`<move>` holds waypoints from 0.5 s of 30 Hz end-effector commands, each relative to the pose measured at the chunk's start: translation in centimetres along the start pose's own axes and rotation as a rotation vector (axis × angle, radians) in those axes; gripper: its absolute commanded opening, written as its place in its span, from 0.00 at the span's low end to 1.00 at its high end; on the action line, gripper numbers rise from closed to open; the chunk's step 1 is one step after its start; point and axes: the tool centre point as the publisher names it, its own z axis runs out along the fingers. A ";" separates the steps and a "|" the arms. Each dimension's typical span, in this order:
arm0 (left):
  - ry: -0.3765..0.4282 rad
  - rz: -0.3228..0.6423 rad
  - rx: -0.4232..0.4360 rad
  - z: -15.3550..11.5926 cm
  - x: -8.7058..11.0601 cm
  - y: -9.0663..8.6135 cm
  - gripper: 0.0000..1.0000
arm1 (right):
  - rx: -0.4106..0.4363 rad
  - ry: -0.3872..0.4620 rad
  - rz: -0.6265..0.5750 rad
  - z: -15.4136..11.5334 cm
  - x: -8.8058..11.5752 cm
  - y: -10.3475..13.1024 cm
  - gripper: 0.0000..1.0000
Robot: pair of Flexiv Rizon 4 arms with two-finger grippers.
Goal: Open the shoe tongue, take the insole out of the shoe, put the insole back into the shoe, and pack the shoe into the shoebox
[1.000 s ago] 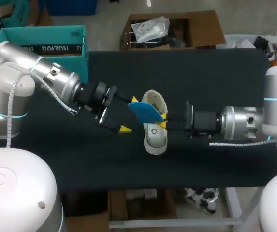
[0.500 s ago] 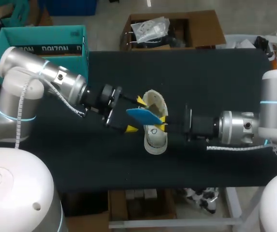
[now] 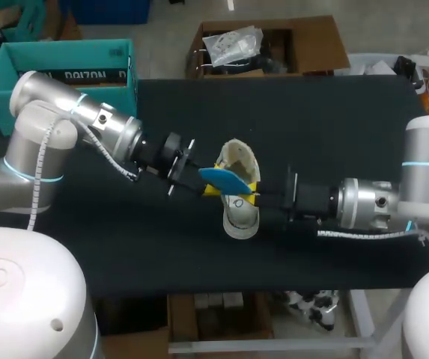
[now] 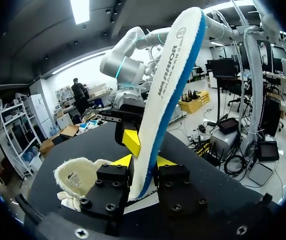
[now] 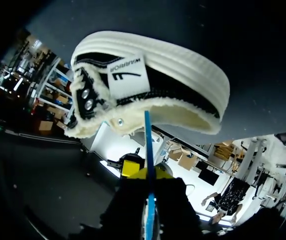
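- While the teal shoebox (image 3: 64,71) sits at the upper left of the head view, by the corner of the black bench (image 3: 326,112), packing looks some way off.
- Left of centre, the left end effector (image 3: 205,185) is closing on the blue insole (image 3: 225,179), which hangs over the shoe (image 3: 241,213) at mid-frame, clear of its opening.
- Just right of the shoe, the right end effector (image 3: 257,196) appears to pinch the same insole, the only grip on it so far.
- Removal looks done, and the step in hand reads as a hand-over before reinsertion. Once both have hold, 1 end effector must let go, and the other must tip the insole toe-first into the opening without shoving the shoe.
- Only the left wrist view shows the insole's white face, upright between both yellow tips. The right wrist view shows the insole edge-on against the shoe's fleecy lining and eyelets, which are too small to make out from above.
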 end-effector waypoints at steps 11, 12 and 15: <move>0.050 0.096 -0.039 1.2 -0.7 0.6 0.00 | -0.005 -0.010 -0.005 0.1 0.0 -0.6 0.49; 0.051 0.107 -0.048 1.3 -0.7 0.5 0.00 | -0.021 -0.011 -0.003 0.0 -0.1 -0.9 0.48; 0.051 0.161 -0.085 1.4 -1.0 0.3 0.00 | -0.051 -0.008 0.009 -0.1 -0.3 -1.3 0.43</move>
